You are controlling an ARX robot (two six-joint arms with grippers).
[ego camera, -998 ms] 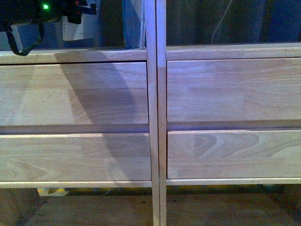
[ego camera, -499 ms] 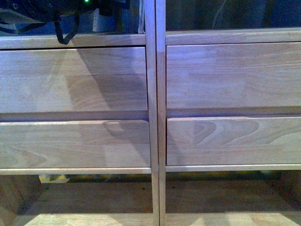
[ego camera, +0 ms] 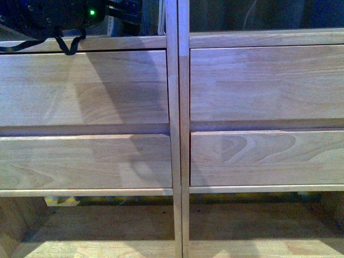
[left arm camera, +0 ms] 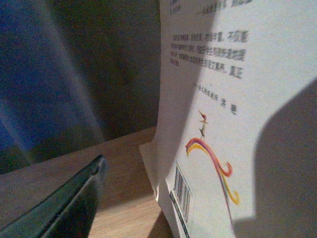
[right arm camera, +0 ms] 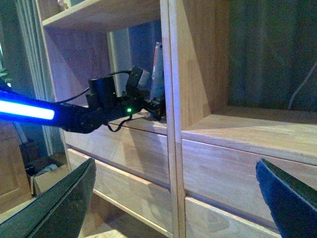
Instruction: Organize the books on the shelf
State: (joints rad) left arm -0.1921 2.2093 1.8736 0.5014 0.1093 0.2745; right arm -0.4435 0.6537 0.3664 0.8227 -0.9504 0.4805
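Though just beside shelf upright [right arm camera: 173, 74], paperback [left arm camera: 237, 124], open board [left arm camera: 124, 213] alongside

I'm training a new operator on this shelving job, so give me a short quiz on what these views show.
1. True or false: the dark-fingered right gripper grips a book.
2. The black left arm reaches into the light-wood shelving unit at: A) the left column, above the plain drawer fronts; B) the right column; C) the gap beneath them.
3. How many such fronts show in the front view?
Key: 1 false, its fingers stand wide apart, empty. 2 A. 3 four.
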